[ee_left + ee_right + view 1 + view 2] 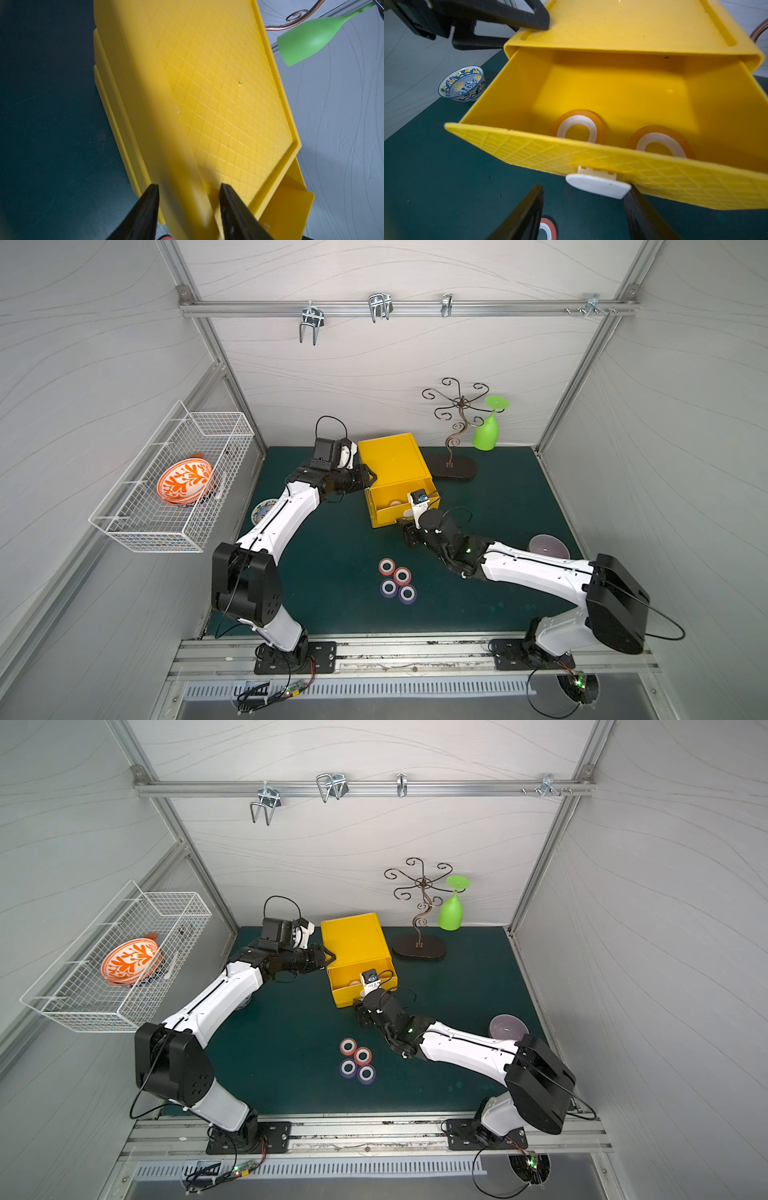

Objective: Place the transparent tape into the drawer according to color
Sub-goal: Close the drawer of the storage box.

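At the back of the dark green worktop (332, 539) stands the yellow cabinet (390, 456), with its drawer (508, 99) pulled out toward the arms. On the drawer floor, the right wrist view shows one orange tape roll (579, 128) lying flat, just beside a second orange roll (660, 143).

The other four rolls sit clustered on the worktop in front of the drawer. A red tape roll (387, 566) touches a second red roll (402, 576). Just nearer the arms are a purple tape roll (389, 587) and a second purple roll (407, 593).

The right hand (584, 189) is released, its jaws spread around the drawer's white handle (598, 185). One finger is against the handle's end and the other stands clear of it.

The left hand (189, 185) straddles the cabinet's top edge, one finger over the lid and one down the side. Whether it is clenched on the cabinet I cannot tell.

A blue patterned bowl (462, 84) sits beside the cabinet.
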{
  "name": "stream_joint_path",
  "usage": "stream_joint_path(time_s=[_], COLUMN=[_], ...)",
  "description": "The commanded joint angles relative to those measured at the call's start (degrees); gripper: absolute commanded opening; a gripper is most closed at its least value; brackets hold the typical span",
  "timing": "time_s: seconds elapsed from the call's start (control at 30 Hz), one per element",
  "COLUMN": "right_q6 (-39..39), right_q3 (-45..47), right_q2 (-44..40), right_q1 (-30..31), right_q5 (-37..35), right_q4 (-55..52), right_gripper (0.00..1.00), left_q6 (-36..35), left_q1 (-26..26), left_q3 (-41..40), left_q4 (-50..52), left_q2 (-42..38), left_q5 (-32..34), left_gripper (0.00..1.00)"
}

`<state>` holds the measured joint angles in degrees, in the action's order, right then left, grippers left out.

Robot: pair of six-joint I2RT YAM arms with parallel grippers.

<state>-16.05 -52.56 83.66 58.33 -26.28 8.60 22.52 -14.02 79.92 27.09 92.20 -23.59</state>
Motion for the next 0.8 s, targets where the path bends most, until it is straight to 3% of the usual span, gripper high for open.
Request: stream_joint_path(time_s=[0.0, 0.77], right_q6=[1.8, 4.9], right_q3=[-2.0, -5.1], right_q2=[1.6, 12.2], right_q1=[-0.9, -4.8], right_q5=[-1.3, 0.3], right_q4=[5.1, 18.7], right_gripper=[0.65, 0.65], left_q6=[-1.6, -1.8], left_q1=[-0.1, -0.1], left_q3=[1.6, 0.3], left_q4=[1.4, 1.4], left_q2=[1.7, 1.6], left_q5=[0.1, -1.6], left_gripper=[0.50, 0.49])
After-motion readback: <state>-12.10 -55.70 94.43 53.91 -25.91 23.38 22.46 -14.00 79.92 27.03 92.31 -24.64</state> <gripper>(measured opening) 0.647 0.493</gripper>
